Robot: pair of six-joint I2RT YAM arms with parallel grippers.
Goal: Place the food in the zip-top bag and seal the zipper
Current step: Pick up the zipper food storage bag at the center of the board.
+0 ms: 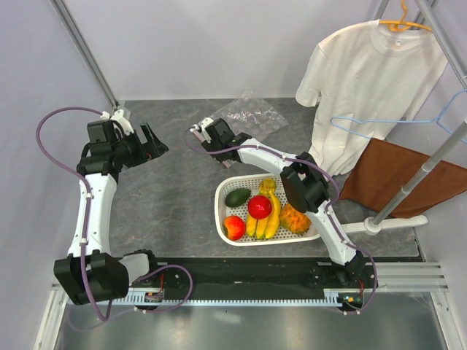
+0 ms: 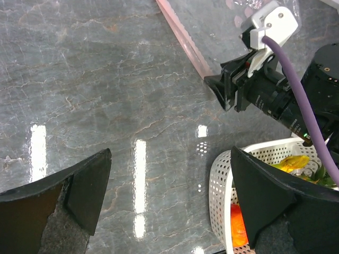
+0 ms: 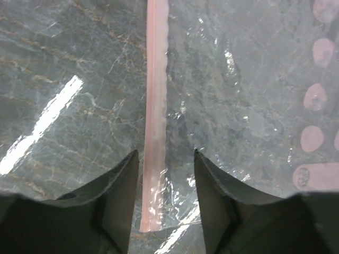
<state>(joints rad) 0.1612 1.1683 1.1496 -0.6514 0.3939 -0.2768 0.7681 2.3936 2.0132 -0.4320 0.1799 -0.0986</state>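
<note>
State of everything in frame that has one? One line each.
zip-top bag, flat on the table, empty.
zipper, lying between the right gripper fingers, not pinched; can't tell whether it is sealed.
food, all five pieces in the white basket.
right gripper, open, astride the zipper.
left gripper, open, holding nothing.
T-shirt, hanging on a hanger.

Table [image 1: 168, 189] lies open left of the basket [image 1: 221, 211]; the right arm [image 1: 263, 154] stretches across to the zip-top bag [image 1: 255, 117].
</note>
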